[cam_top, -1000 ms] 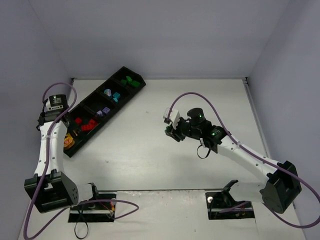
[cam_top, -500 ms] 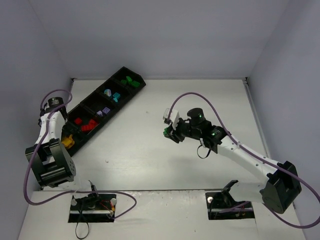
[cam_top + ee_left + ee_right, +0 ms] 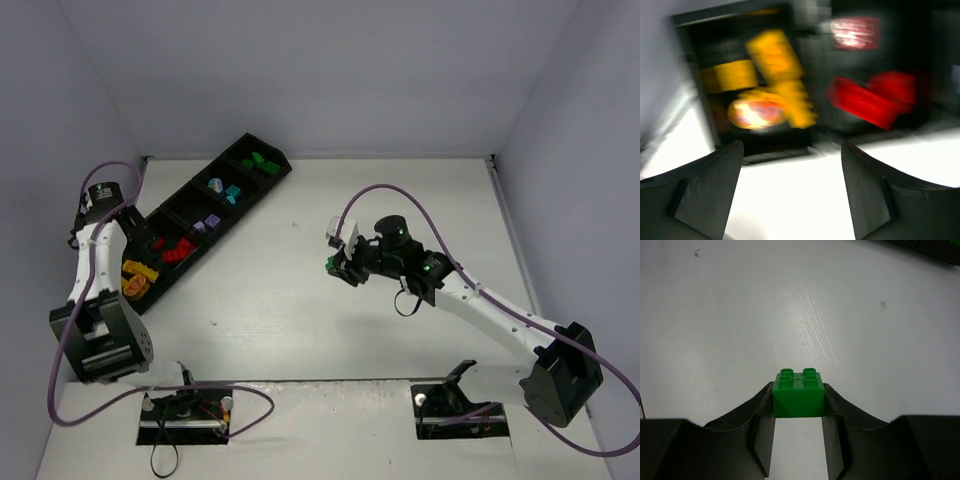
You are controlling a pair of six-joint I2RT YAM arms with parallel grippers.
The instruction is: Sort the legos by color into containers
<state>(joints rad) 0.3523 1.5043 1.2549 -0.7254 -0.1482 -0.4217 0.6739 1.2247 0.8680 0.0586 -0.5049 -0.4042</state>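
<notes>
The containers are compartments of one long black tray (image 3: 232, 210) at the far left, holding sorted legos: green (image 3: 262, 160), teal (image 3: 224, 188), lilac (image 3: 207, 224), red (image 3: 172, 249) and yellow with orange (image 3: 135, 279). My left gripper (image 3: 140, 232) hangs by the tray's near end. Its blurred wrist view shows the left gripper (image 3: 790, 150) open over bare table, with the yellow bricks (image 3: 775, 80) and red bricks (image 3: 872, 100) ahead. Mid-table, my right gripper (image 3: 338, 265) is shut on a green brick (image 3: 798, 395), which also shows from above as the green brick (image 3: 331, 262).
Grey walls close in the white table (image 3: 300, 290) on the left, back and right. Purple cables loop off both arms. The tray's corner (image 3: 940, 247) peeks in at the top right of the right wrist view.
My left arm swung back toward the left wall and then returned beside the tray's near end, and its jaws opened. The right arm holds still with the green brick.
</notes>
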